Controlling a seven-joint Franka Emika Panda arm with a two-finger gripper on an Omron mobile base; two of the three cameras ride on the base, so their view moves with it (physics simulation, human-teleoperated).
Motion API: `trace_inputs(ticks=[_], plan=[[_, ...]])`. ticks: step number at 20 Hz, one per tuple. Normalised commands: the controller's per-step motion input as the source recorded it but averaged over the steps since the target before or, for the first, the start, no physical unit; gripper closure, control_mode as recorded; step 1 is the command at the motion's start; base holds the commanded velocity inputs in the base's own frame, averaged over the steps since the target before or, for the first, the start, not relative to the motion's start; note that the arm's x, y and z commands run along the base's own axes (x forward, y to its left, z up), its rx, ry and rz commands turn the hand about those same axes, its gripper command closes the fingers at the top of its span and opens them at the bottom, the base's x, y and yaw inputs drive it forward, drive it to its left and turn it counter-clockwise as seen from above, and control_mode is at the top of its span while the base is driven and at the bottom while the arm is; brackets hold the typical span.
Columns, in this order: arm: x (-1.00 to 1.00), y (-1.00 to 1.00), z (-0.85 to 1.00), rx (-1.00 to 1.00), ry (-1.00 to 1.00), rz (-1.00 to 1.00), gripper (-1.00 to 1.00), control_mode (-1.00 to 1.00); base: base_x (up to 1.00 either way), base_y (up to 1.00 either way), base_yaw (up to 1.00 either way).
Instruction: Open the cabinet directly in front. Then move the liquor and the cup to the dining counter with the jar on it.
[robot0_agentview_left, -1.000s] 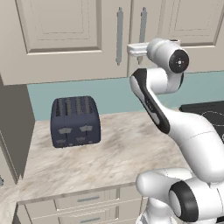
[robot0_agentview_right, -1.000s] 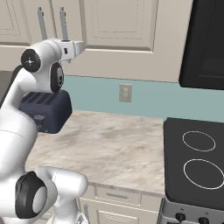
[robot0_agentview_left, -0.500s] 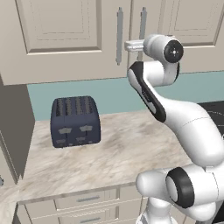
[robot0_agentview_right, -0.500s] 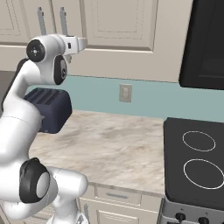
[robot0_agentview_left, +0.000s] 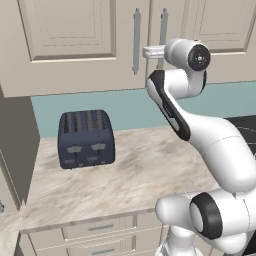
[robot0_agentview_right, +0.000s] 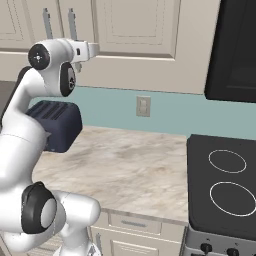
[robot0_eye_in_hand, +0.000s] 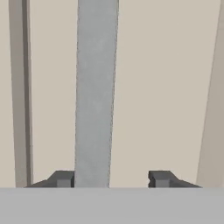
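The cabinet (robot0_agentview_left: 75, 45) is a beige wall unit with both doors shut and two long silver bar handles side by side. My gripper (robot0_agentview_left: 146, 51) is raised to the handle of the right-hand door (robot0_agentview_left: 163, 25) and also shows from the other side (robot0_agentview_right: 95, 49). In the hand view my gripper (robot0_eye_in_hand: 110, 179) is open and straddles the handle (robot0_eye_in_hand: 96, 87). The bar lies against the left fingertip (robot0_eye_in_hand: 62, 178), with a gap to the right one. The liquor and the cup are hidden. The dining counter and the jar are out of view.
A dark blue toaster (robot0_agentview_left: 86, 139) stands on the marbled counter (robot0_agentview_left: 145, 175) below the cabinet, at the left. A black stovetop (robot0_agentview_right: 225, 180) lies to the right, with a dark appliance (robot0_agentview_right: 235, 50) above it. A wall outlet (robot0_agentview_right: 143, 106) sits on the teal backsplash. Drawers (robot0_agentview_left: 100, 227) run under the counter.
The hand has risen a little and swung left toward the cabinet doors, ending at the handle. The doors and the toaster have not moved.
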Motion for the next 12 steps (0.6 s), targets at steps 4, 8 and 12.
trace_inputs(ticks=[4, 8, 12], plan=[[0.00, 0.00, 0.00, 0.00, 0.00, 0.00, 1.00, -1.00, 0.00, 0.00, 0.00], [0.00, 0.00, 0.00, 0.00, 0.00, 0.00, 1.00, -1.00, 0.00, 0.00, 0.00], [-0.09, 0.00, 0.03, 0.00, -0.01, 0.00, 1.00, -1.00, 0.00, 0.00, 0.00]])
